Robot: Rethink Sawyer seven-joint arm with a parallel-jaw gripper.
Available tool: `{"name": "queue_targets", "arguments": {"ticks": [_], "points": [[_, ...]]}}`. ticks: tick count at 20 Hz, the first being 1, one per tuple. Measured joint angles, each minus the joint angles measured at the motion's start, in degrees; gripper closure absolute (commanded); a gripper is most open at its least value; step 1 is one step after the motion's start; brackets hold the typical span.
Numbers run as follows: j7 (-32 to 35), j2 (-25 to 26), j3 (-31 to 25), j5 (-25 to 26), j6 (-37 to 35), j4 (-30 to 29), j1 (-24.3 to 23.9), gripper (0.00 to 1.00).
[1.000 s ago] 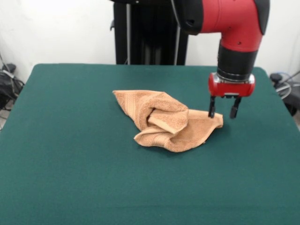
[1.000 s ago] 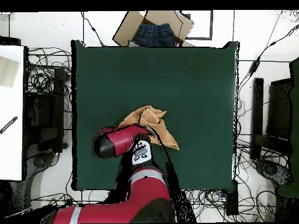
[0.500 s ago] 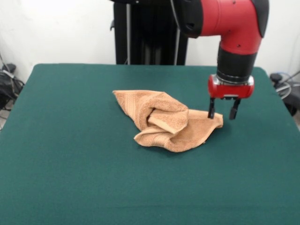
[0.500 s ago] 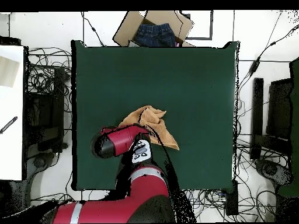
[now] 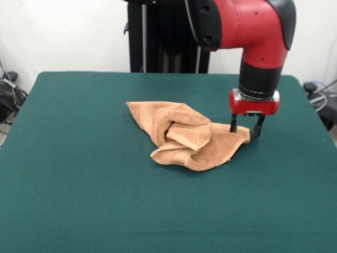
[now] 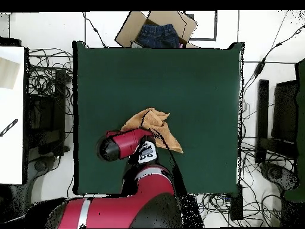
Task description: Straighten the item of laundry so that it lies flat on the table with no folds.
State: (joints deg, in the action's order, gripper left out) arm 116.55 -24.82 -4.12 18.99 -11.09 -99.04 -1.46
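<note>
The towel [image 5: 188, 135] lies crumpled near the centre of the table [image 5: 79, 200], one flap rolled over its middle. It is judged soft, light and limp; a pinch will lift only the layer taken, so grasp an exposed corner. The gripper [image 5: 244, 128] straddles the towel's right-hand corner, fingers apart and low, apparently not yet closed on cloth. Beyond the table's far edge in the overhead view, an open cardboard box [image 6: 127, 33] holds a dark blue garment [image 6: 158, 34], probably denim.
</note>
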Motion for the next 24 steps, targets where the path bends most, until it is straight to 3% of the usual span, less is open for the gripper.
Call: {"name": "queue_targets", "arguments": {"ticks": [24], "points": [[0.01,0.01,-2.18,0.01,-1.8,0.4,-2.5,0.0]]}}
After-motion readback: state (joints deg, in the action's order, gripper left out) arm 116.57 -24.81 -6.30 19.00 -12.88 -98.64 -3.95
